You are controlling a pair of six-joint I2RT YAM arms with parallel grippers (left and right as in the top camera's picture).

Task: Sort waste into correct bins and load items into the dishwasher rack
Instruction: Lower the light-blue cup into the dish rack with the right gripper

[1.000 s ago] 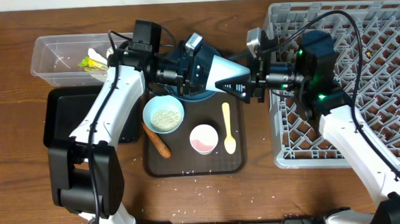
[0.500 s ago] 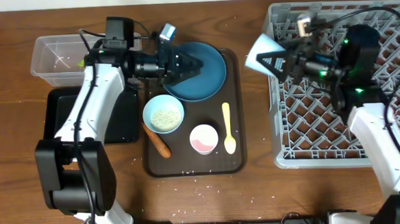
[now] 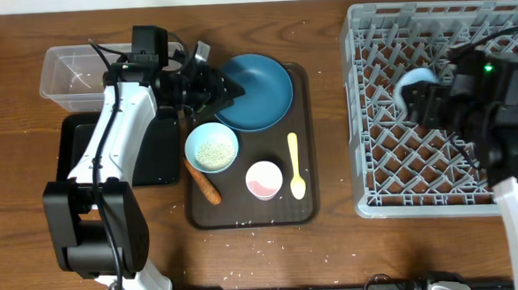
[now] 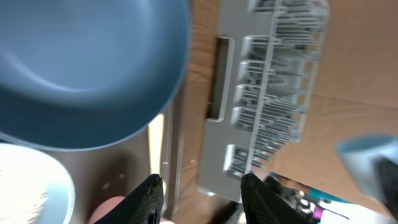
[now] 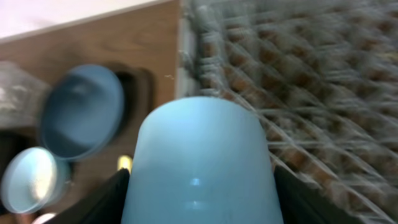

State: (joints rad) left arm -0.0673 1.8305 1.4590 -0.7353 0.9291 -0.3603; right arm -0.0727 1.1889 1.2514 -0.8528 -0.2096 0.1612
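My right gripper (image 3: 427, 103) is shut on the small light blue cup (image 3: 409, 86) and holds it above the left part of the grey dishwasher rack (image 3: 448, 184). The cup fills the lower middle of the right wrist view (image 5: 202, 155). My left gripper (image 3: 225, 92) is open and empty at the left edge of the dark blue plate (image 3: 261, 92); its fingers (image 4: 204, 199) frame nothing. A bowl holding rice (image 3: 211, 148), the pink cup (image 3: 263, 178), the yellow spoon (image 3: 295, 165) and the carrot stick (image 3: 204, 184) lie on the brown serving tray (image 3: 254, 214).
The clear tub (image 3: 70, 73) is at the back left, with the black tray (image 3: 71, 153) in front of it, partly under my left arm. Loose rice grains (image 3: 246, 245) are scattered on the wooden table near the front.
The light blue cup passed from my left gripper to my right one. My right arm carried it right, over the rack. My left gripper opened and drew back left.
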